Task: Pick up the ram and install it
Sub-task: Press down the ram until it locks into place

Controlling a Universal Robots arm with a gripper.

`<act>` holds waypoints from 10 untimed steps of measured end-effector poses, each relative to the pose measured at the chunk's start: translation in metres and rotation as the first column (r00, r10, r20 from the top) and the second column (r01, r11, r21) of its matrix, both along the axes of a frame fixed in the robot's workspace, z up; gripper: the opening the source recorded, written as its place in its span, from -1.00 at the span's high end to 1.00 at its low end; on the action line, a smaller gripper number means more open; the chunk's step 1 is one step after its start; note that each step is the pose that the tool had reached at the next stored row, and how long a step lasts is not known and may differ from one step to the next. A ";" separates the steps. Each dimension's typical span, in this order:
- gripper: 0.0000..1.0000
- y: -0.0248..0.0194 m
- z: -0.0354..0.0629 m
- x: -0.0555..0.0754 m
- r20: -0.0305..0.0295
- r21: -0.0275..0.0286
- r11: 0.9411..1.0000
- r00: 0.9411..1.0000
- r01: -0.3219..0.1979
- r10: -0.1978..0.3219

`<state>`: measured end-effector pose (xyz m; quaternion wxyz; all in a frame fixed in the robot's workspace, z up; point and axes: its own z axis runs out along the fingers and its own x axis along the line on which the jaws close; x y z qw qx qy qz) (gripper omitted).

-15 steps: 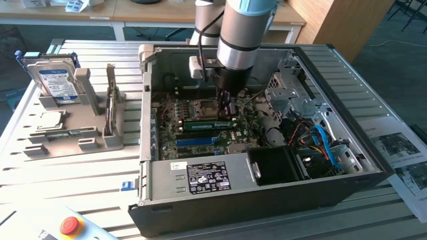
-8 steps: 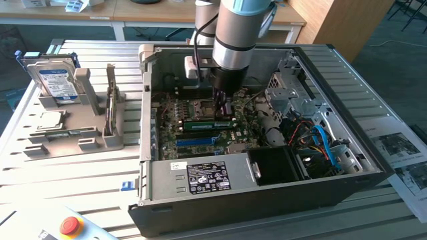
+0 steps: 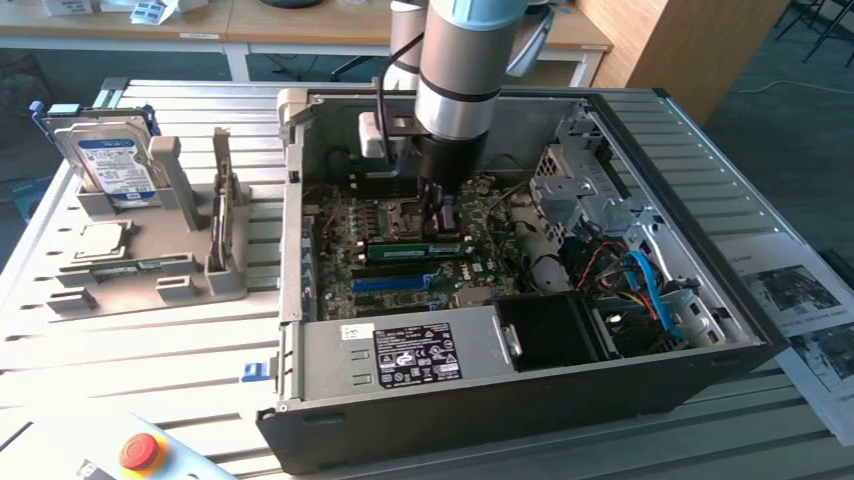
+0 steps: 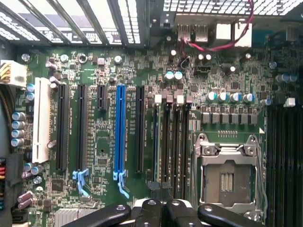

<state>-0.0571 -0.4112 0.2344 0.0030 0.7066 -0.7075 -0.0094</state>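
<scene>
Slotted aluminium surface [image 3: 160,330] carried one open black computer case [image 3: 534,400]; one grey robot arm [image 3: 461,60] reached down into it over the green motherboard [image 4: 104,151]. One grey plastic holder [image 3: 200,270] sat at exterior view's left with one blue-labelled hard drive [image 3: 114,160], one square silver processor chip [image 3: 100,240] and one thin stick on edge [image 3: 222,195], probably the second ram. One long green ram [image 3: 414,246] lay along the dark memory slots, just under the black end effector [image 4: 161,210], fingers pressed together; they had no grip on the stick's edge. Judged: keep stick square to slot, push evenly at both ends until seated
</scene>
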 end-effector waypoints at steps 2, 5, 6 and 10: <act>0.79 0.0000 0.0000 -0.003 0.001 0.000 1.000 1.000 0.000 0.000; 0.79 0.0000 0.0000 -0.007 0.001 0.000 1.000 1.000 0.000 0.000; 0.79 0.0000 0.0000 -0.008 0.002 0.000 1.000 1.000 0.000 0.000; 0.79 0.0000 0.0000 -0.013 0.003 0.000 1.000 1.000 0.000 0.000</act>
